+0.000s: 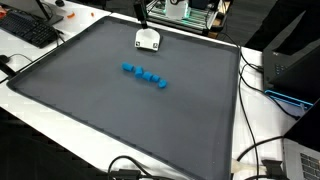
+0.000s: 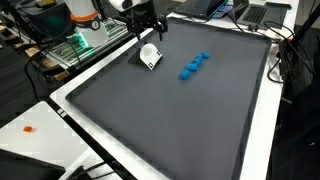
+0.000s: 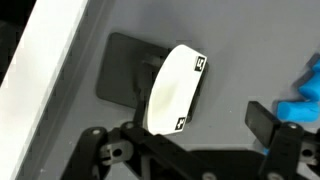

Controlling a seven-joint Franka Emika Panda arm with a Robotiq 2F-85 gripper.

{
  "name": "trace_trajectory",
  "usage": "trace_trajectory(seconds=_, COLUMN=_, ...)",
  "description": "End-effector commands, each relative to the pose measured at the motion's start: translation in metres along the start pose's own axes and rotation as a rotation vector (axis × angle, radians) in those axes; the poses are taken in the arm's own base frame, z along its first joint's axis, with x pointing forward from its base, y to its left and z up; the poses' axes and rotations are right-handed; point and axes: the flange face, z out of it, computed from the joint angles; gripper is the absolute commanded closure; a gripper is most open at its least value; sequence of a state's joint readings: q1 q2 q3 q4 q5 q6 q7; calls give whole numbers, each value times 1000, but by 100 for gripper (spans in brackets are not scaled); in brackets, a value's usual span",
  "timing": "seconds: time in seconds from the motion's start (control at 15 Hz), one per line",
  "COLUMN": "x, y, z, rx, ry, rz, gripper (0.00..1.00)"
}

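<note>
A white curved object (image 3: 175, 88) with small black corner marks sits on a dark flat base (image 3: 122, 68) at the far edge of the grey mat. It shows in both exterior views (image 1: 148, 40) (image 2: 150, 56). My gripper (image 3: 195, 125) hangs just above it, open and empty, with the white object close to one finger. The gripper also shows in both exterior views (image 1: 142, 12) (image 2: 148, 26). A short row of several blue blocks (image 1: 145, 76) (image 2: 194, 66) lies on the mat nearby, and its end shows at the edge of the wrist view (image 3: 305, 95).
The grey mat (image 1: 110, 110) (image 2: 180, 120) covers a white table. A keyboard (image 1: 28, 30), a black box (image 1: 295, 65), cables (image 1: 255, 150) and equipment racks (image 2: 80, 40) ring the mat. A laptop (image 2: 262, 12) stands beyond one edge.
</note>
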State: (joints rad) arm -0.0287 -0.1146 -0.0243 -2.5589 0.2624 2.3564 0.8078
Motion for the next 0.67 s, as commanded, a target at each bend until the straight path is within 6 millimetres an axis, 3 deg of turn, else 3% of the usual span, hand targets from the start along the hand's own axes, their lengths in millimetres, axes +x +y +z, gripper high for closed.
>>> trace_trajectory(seconds=0.0, x=-11, y=-1, z=-42, rx=-43, ry=73, rz=-174, gripper=0)
trace_trajectory(seconds=0.33, x=-38, y=-23, z=-92, rx=-27, ry=112, rz=-451, gripper=0)
trace_trajectory(seconds=0.6, x=-64, y=-48, z=-113, rx=-10, ry=140, rz=-679, gripper=0)
